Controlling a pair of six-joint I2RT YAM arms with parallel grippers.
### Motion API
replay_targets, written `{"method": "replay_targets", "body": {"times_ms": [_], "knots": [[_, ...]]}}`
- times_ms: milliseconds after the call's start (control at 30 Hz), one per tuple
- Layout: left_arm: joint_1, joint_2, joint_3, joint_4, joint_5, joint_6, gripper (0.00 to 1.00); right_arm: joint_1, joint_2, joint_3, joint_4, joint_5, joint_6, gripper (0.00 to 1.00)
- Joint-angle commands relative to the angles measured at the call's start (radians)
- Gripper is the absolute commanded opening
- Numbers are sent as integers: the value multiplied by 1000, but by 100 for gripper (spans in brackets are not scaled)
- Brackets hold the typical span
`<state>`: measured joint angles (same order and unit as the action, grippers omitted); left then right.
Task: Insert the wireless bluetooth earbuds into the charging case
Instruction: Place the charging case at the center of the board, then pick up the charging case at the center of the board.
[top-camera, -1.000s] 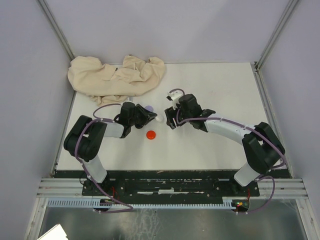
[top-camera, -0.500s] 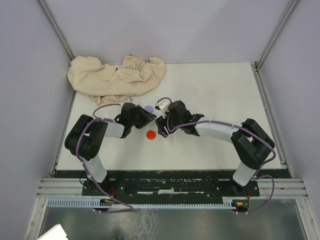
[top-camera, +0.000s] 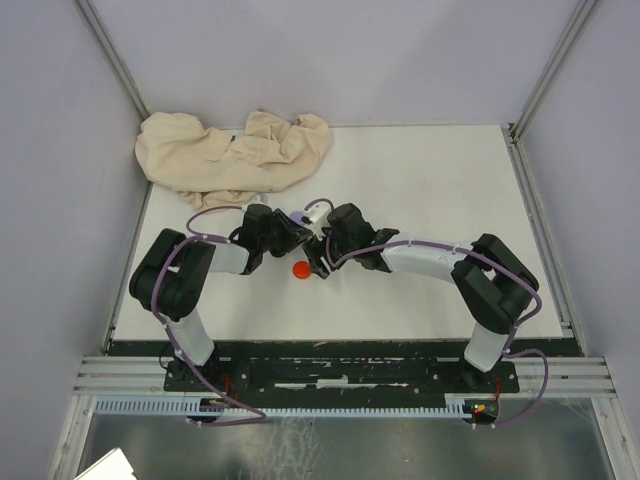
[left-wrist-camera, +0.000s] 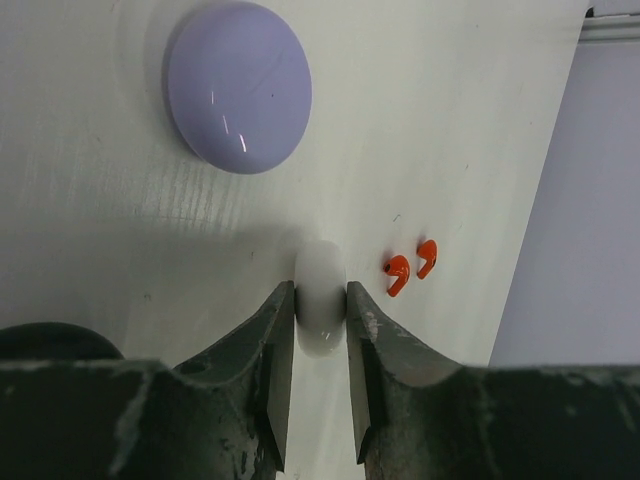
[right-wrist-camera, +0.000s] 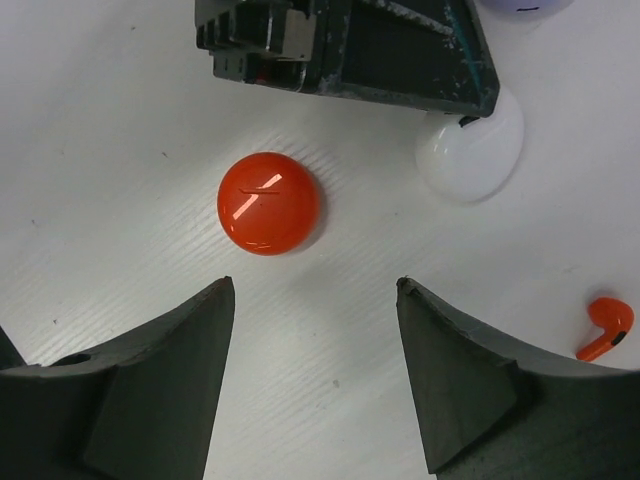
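Right gripper (right-wrist-camera: 312, 295) has swung in, wide open and empty, over red case (right-wrist-camera: 268, 203); left gripper (left-wrist-camera: 320, 305) beside it pinches white case (left-wrist-camera: 320, 270); red-case pickup likely next.

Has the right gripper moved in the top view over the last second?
Yes. The right gripper has swung left and toward the near edge, closing on the red disc.

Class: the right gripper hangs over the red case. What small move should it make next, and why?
Probably lower the right gripper and close on the red case: its jaws stand open with the case untouched just ahead, while the left gripper holds the white case.
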<state>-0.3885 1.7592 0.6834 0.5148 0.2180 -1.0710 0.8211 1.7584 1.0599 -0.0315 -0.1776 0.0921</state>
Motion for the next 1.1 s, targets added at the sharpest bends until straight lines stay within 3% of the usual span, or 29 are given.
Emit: {"method": "replay_targets", "body": {"times_ms": [0,433,800,1067], "knots": [[-4,-5,37,-11,-3,56,36,14,9,47,20,-7,-22,74],[0,-58,56,-76,-9,68,54,21,16,49,13,-11,-25,75],[43,-220,101,-201,-17,106,57,37,46,68,1,-2,-34,76],[181,-360,-4,-196,-41,79,59,71,110,124,-14,43,-39,77]]}}
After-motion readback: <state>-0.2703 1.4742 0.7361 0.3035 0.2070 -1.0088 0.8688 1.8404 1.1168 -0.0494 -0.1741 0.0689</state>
